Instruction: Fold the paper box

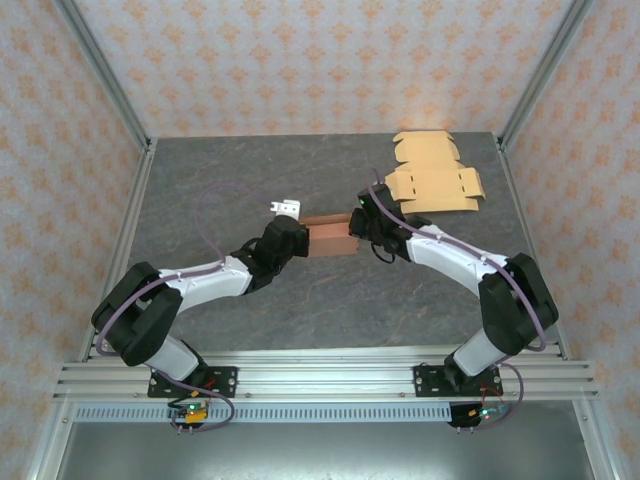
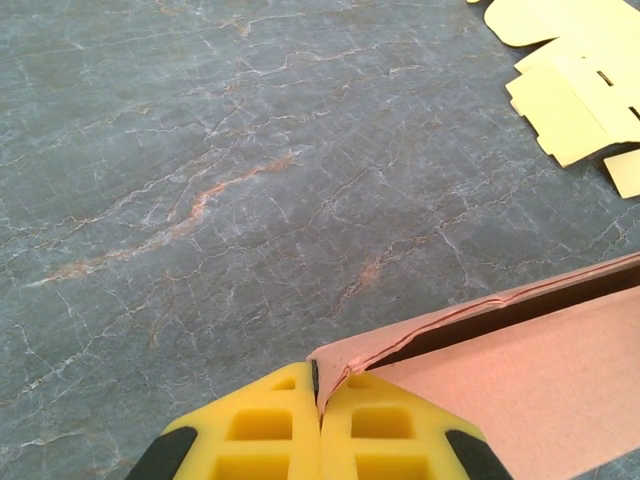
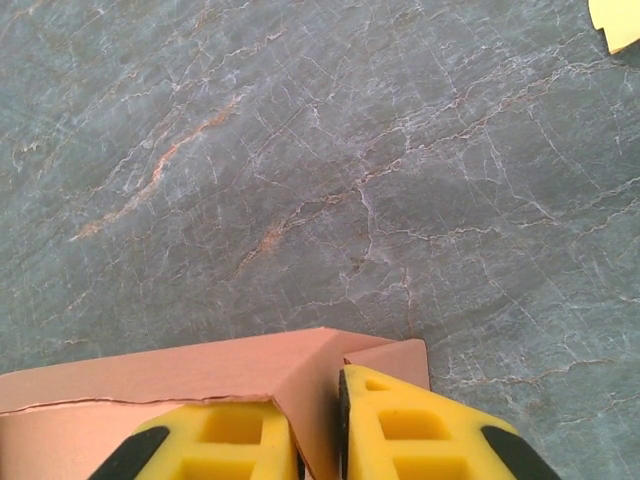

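The brown paper box [image 1: 331, 240] sits mid-table, partly folded, between both grippers. My left gripper [image 1: 301, 238] is at its left end. In the left wrist view the yellow jaws [image 2: 318, 388] are pressed together on a thin corner flap of the box [image 2: 520, 370]. My right gripper [image 1: 358, 230] is at the box's right end. In the right wrist view the right gripper [image 3: 316, 405] is opening around an upright side wall of the box [image 3: 180, 368], with a small end flap [image 3: 395, 358] sticking out beyond the right finger.
Flat tan cardboard blanks [image 1: 432, 175] lie at the back right, their edges also visible as yellow sheets [image 2: 575, 75] and a corner [image 3: 620, 18]. A small white bracket is fixed to the left gripper. Grey marbled table [image 1: 230, 180] spreads around, walled on three sides.
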Robot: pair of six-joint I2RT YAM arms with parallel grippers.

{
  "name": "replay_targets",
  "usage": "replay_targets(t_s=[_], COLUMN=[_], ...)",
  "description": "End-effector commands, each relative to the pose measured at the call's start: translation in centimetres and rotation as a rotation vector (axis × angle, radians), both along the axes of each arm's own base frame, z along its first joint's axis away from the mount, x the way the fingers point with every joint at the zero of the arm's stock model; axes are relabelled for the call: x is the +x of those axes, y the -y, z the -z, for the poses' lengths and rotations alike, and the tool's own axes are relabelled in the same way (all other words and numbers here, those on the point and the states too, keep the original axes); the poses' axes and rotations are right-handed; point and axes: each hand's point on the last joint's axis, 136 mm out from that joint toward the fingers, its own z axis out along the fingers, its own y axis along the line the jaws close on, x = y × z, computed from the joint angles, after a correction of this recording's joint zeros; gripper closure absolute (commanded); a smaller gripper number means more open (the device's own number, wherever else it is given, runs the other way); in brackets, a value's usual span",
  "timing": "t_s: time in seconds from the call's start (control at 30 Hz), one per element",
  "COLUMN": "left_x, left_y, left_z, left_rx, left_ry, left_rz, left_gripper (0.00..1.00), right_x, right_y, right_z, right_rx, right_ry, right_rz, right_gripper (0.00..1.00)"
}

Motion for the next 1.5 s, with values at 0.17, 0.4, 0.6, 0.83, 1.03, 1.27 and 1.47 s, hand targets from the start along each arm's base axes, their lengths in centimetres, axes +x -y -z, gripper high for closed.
replay_targets(t_s=[0.17,0.4,0.6,0.83,1.03,1.27,1.47], left_x=[-2.1,-2.1,-2.1,-1.8,-1.8,-1.8,-1.8], left_y=[-2.1,-2.1,-2.0,-1.8,-1.3,-1.0,-0.8], left_z=[3.8,4.2,4.5,4.5,4.6,4.4,4.7], left_rx=[0.148,0.175,0.188,0.201,0.208,0.240,0.233], left_ry=[-0.083,-0.086,-0.094,-0.091,-0.094,-0.093,-0.093], left_rz=[-0.027,-0.026,-0.025,-0.016,0.000,0.042,0.042], left_gripper=[1.00,1.00,1.00,1.00,1.00,1.00,1.00], right_x=[-0.8,-1.5,-4.4,-5.9,-7.9,-3.8,-2.5], right_y=[0.6,-0.1,-1.4,0.1,1.0,0.5,-1.5], right_z=[0.1,-2.6,-4.4,-4.6,-1.2,-1.7,-0.5], right_rx=[-0.019,0.049,0.004,-0.329,-0.673,-0.780,-0.783], right_ry=[0.010,0.068,0.218,0.433,0.415,0.579,0.640], right_rz=[-0.024,-0.086,-0.387,-0.774,-1.298,-1.315,-1.448], right_gripper=[0.66,0.61,0.55,0.16,0.04,0.04,0.09])
